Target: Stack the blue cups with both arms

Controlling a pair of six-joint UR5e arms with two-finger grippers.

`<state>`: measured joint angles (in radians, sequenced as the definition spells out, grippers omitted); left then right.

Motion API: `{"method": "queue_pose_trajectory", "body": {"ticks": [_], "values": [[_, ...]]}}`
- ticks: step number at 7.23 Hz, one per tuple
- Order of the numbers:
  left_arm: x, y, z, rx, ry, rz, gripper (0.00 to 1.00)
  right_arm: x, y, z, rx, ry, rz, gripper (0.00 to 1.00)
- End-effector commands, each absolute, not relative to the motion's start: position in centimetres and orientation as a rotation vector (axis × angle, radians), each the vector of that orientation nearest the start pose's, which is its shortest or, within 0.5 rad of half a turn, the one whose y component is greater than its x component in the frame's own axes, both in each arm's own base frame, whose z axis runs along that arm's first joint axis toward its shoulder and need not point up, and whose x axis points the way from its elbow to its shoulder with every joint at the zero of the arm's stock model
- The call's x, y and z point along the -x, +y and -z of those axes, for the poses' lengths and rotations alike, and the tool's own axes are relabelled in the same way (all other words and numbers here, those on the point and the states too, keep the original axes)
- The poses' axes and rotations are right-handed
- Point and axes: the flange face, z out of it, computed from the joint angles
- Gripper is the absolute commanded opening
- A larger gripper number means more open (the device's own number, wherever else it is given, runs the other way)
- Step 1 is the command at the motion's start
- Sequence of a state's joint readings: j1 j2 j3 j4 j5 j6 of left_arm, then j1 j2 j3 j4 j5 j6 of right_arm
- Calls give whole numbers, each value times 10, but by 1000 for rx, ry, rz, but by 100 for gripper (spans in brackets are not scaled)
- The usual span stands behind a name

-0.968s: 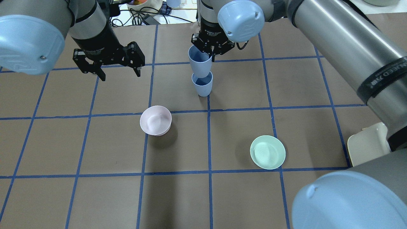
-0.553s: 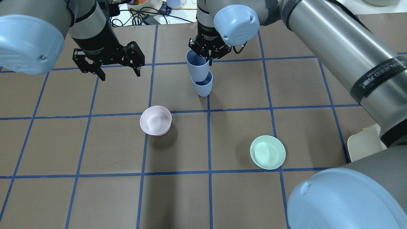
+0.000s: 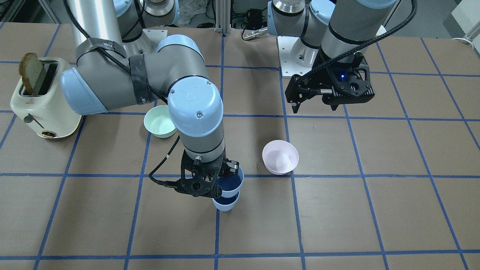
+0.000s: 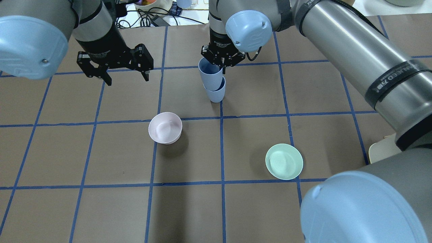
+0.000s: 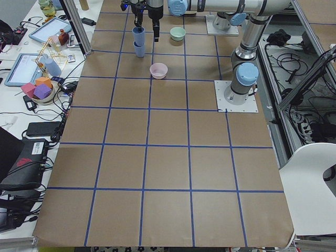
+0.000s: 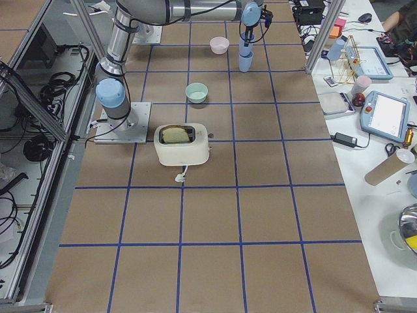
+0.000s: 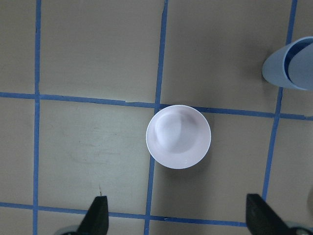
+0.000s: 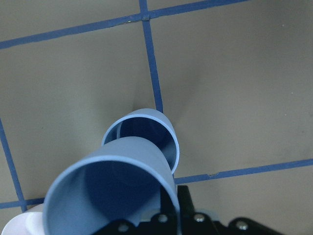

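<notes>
Change: the upper blue cup (image 4: pixel 209 75) has sunk deeper into the lower blue cup (image 4: pixel 216 95) than a second ago. The right gripper (image 4: pixel 221 64) has come down with it, and the left gripper (image 4: pixel 127 80) has not shifted.
Overhead: the right gripper pinches the upper blue cup by its rim. That cup's base is inside the lower blue cup's mouth, with most of its body above the rim. The lower one stands on the table (image 4: pixel 67 152), on a blue tape line. The left gripper hangs with jaws spread wide and empty, well apart from the stack. The pink bowl (image 4: pixel 165 128) and green bowl (image 4: pixel 284 161) sit nearer the robot.
Front-facing: the right gripper is clamped on the upper cup's rim, and the pink bowl is near the stack. A toaster (image 3: pixel 41 108) with a bread slice (image 3: pixel 30 69) stands by the right arm.
Left side: the nested cups are small at the far end, and grip cannot be judged here.
Right side: the same stack, beyond the green bowl and toaster.
Left wrist: fingers (image 7: pixel 97 218) are wide apart above the pink bowl, with a blue cup at the upper right edge.
Right wrist: the upper cup's mouth fills the foreground with the lower cup's rim behind it. A finger (image 8: pixel 188 203) is against the upper cup's wall.
</notes>
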<state>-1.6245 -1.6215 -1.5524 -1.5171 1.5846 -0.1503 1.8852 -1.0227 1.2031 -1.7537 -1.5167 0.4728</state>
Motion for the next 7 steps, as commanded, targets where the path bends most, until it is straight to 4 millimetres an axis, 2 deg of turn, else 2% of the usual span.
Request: {"method": "queue_pose_trajectory", "body": {"ticks": [1,2,3,4,5,6,7], "values": [[159,-508,-477,154,3126,38,100,-351,-631,-349,-235,3086,-37,32],[159,-508,-477,154,3126,36,100,-350,-633,-349,-237,3085,-35,51],[159,-508,-477,154,3126,38,100,-348,-638,-348,-241,3082,-29,58],[155,-509,-477,166,3125,38,100,-348,-642,-353,-241,3066,32,73],[153,-509,-478,173,3127,40,100,-340,-647,-358,-238,3064,53,77],[152,-509,-478,173,3125,40,100,-317,-653,-364,-123,3084,56,81],[152,-508,-479,175,3125,43,100,-287,-652,-387,-76,3107,105,84]]}}
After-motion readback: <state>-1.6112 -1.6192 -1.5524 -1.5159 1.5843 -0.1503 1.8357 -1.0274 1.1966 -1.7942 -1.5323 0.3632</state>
